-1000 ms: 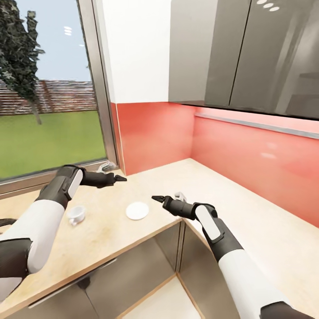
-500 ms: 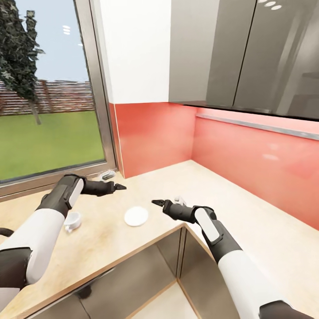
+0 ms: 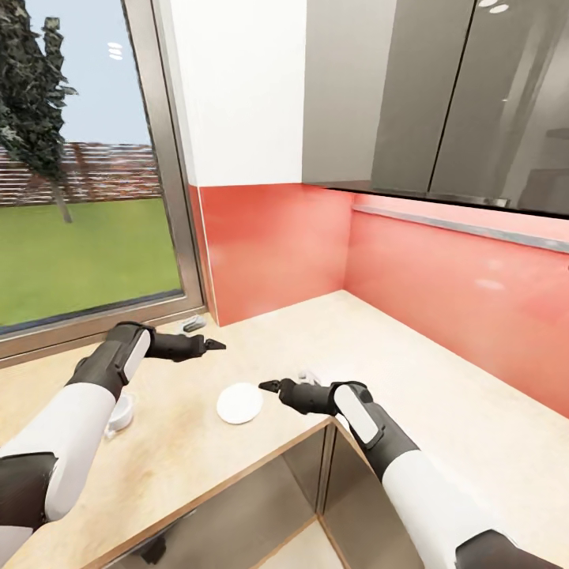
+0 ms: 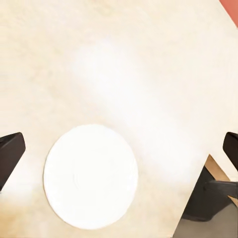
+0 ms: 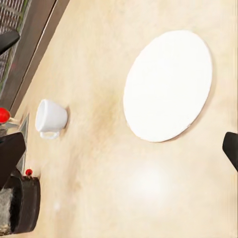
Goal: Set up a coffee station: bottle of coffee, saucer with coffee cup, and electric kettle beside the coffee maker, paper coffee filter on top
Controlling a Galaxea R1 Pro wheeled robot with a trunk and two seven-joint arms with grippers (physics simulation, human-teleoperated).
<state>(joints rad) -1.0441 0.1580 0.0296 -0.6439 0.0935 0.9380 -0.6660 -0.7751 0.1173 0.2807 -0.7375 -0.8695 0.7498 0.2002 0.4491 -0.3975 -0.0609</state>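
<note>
The white saucer (image 3: 239,403) (image 4: 90,176) (image 5: 168,84) lies flat on the beige countertop (image 3: 379,348) near its inner corner edge. The white coffee cup (image 3: 120,414) (image 5: 49,117) stands to the saucer's left, half hidden behind my left forearm. My left gripper (image 3: 215,344) (image 4: 119,148) hovers open above and behind the saucer. My right gripper (image 3: 267,386) (image 5: 119,148) is open just right of the saucer, pointing at it. A small white thing (image 3: 308,374) peeks out behind the right gripper, too hidden to identify. The bottle of coffee, kitchen shelf and kettle are out of view.
The counter wraps an inner corner under a red backsplash (image 3: 442,276), with grey wall cabinets (image 3: 427,95) overhead and a window (image 3: 79,197) at the left. A small grey object (image 3: 194,322) lies by the window sill. A dark object with a red spot (image 5: 20,208) sits beyond the cup.
The whole picture has shifted, so the camera has moved. My left arm keeps about the same pose relative to the saucer, but my right gripper has moved closer to it. My left forearm now covers more of the cup.
</note>
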